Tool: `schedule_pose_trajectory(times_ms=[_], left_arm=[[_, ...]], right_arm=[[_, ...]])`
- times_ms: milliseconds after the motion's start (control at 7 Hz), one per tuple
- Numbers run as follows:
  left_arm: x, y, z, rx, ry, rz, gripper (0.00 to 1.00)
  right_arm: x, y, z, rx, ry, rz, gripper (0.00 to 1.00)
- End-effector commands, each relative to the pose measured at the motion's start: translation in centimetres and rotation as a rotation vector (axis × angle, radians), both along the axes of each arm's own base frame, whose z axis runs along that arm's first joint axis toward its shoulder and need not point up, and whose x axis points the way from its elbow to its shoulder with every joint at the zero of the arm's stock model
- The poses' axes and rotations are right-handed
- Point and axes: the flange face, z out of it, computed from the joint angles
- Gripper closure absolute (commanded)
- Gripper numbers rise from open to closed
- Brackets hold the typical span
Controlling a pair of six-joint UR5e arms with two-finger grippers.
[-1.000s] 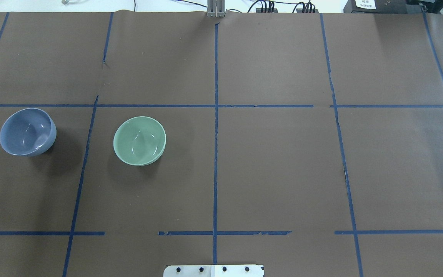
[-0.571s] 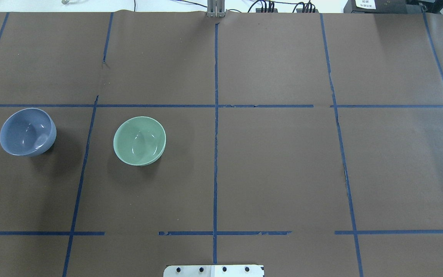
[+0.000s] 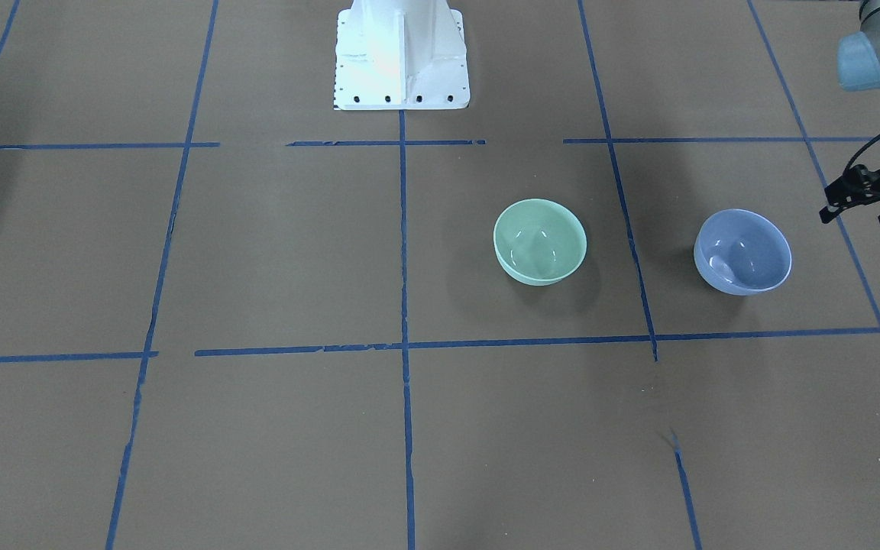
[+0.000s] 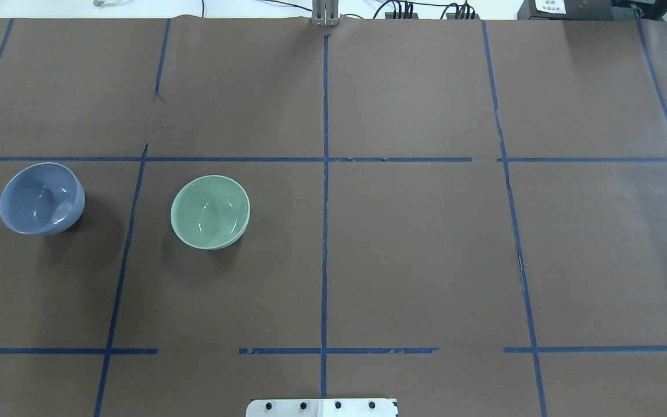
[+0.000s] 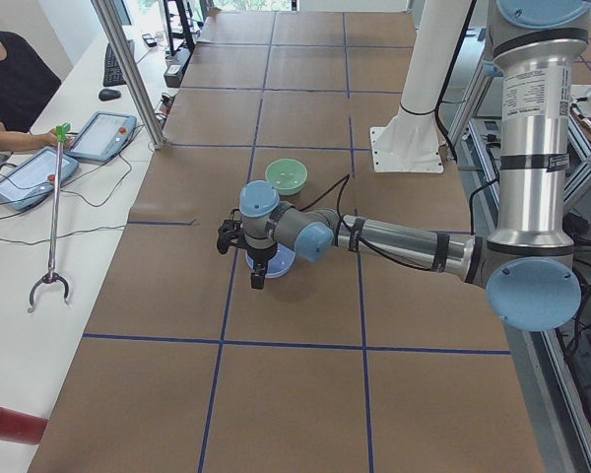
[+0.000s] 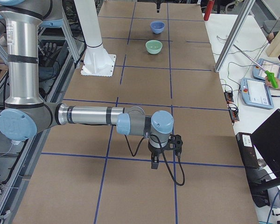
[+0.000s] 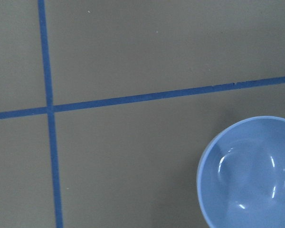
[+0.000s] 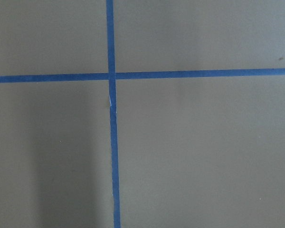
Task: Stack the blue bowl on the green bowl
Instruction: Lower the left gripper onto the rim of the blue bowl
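I count two bowls, one blue bowl point(image 4: 42, 198) and one green bowl point(image 4: 210, 212), and two arms, a left arm point(image 5: 404, 241) and a right arm point(image 6: 88, 115).

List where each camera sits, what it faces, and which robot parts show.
Front-facing: across the table, facing the robot; base plate, left gripper.
Overhead: behind the robot, looking down; base plate.
Exterior left: table's left end; left arm near blue bowl.
Exterior right: right end; right arm, right gripper.
Left wrist: downward; blue bowl, no fingers.
Right wrist: downward; taped table only.
Shared: all exterior views show green bowl.
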Motion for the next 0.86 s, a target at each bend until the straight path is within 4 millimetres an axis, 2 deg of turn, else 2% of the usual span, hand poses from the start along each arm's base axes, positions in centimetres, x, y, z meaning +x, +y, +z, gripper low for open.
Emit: schedule_pose_trajectory(times_ms=[0,143,286,714], left_arm=[[6.0,1.0,2.2,-0.026,0.004,-0.038,0.00],[6.9,1.2,2.9,-0.030,0.007,-0.035,0.00],[8.2,1.7,3.6,-0.049,0.003,-0.020,0.08],[8.4,1.5,3.6,-0.044,0.003,-0.013,0.71]], right_arm=[[0.0,0.0,0.0,0.000,0.000,-0.001,0.00],[0.0,0.0,0.0,0.000,0.000,-0.001,0.00],[0.0,0.0,0.0,0.000,0.000,0.000,0.00],[0.0,0.0,0.0,0.000,0.000,-0.001,0.00]])
